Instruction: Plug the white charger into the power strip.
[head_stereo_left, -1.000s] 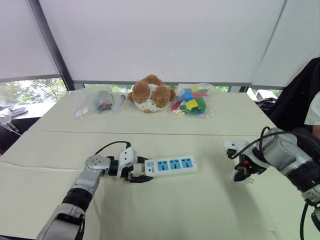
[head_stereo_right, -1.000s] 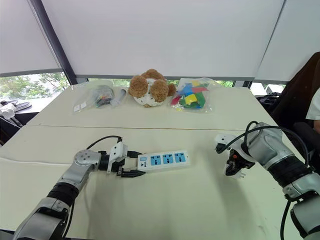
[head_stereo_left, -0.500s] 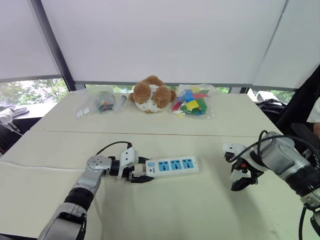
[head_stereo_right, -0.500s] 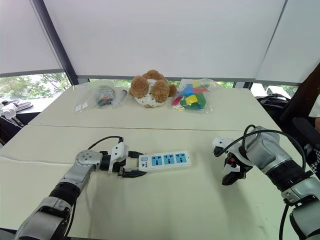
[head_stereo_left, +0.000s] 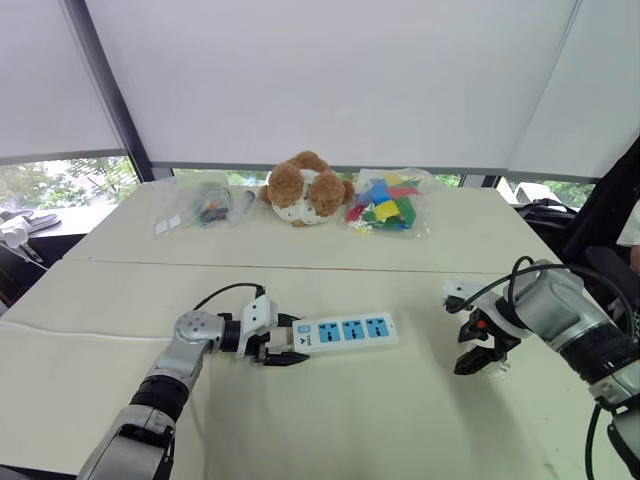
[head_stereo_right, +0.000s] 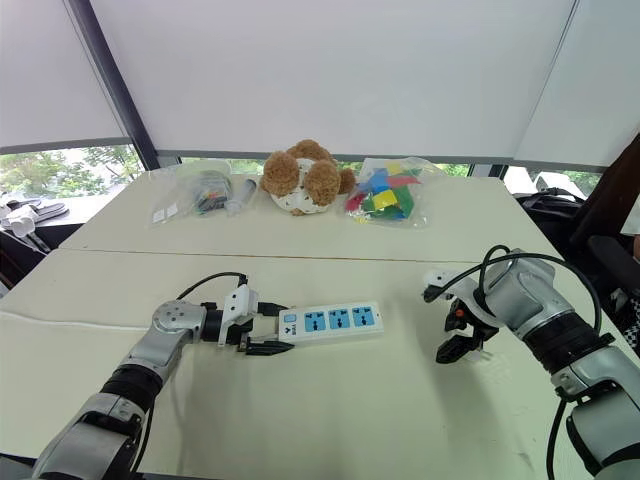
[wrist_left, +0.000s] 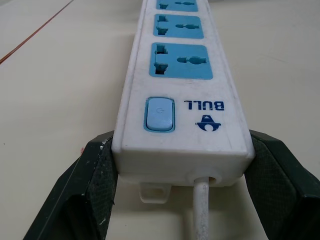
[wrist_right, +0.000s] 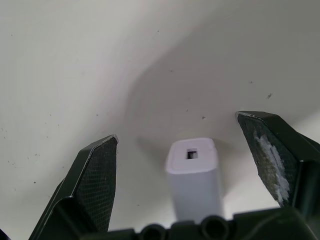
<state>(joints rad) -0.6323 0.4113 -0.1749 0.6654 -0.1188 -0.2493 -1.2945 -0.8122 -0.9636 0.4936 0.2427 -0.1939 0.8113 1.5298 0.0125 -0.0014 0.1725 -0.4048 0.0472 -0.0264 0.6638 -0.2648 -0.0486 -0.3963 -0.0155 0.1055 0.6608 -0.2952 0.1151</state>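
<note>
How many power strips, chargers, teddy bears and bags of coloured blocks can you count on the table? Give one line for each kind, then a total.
Power strip: 1
White charger: 1
Teddy bear: 1
Bag of coloured blocks: 1
Total: 4

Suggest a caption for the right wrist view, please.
Right gripper, jaws open, with the charger between them on the table.
</note>
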